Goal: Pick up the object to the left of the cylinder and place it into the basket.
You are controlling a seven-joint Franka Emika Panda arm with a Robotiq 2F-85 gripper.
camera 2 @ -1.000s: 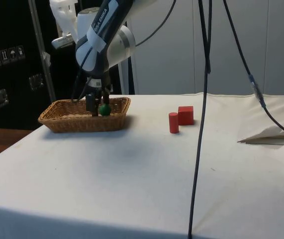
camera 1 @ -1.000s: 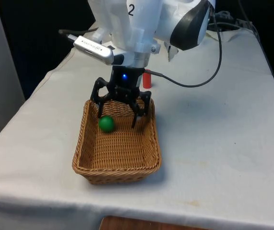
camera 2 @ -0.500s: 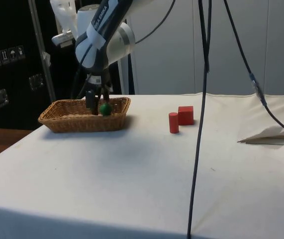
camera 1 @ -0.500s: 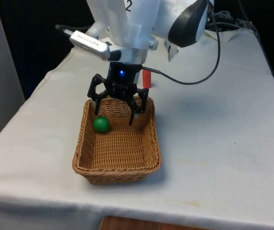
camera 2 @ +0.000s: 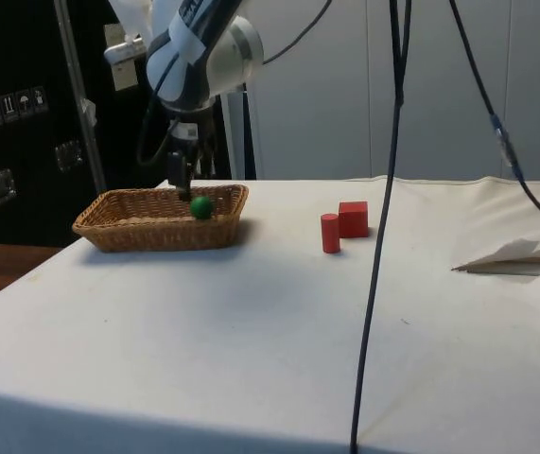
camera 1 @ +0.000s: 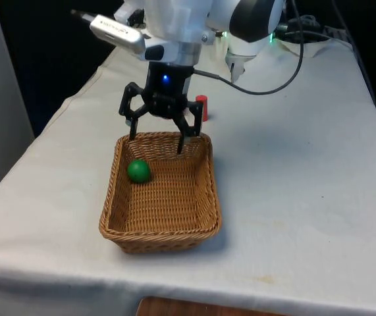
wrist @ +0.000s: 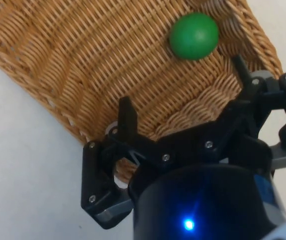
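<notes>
A green ball lies inside the wicker basket, near its far corner on the front view's left; it also shows in the side view as the green ball and in the wrist view as the green ball. My black gripper hangs open just above the basket's far rim, holding nothing. From the side, the gripper is over the basket. In the wrist view one of the fingers stands over the basket's weave. A red cylinder stands behind the basket.
In the side view the red cylinder stands beside a red cube on the white cloth. A black cable hangs down in front of the side camera. The table's edge falls away on the front view's left.
The gripper has risen out of the basket and drawn back toward its far rim. The green ball has rolled a little toward the front view's left inside the basket and lies free.
</notes>
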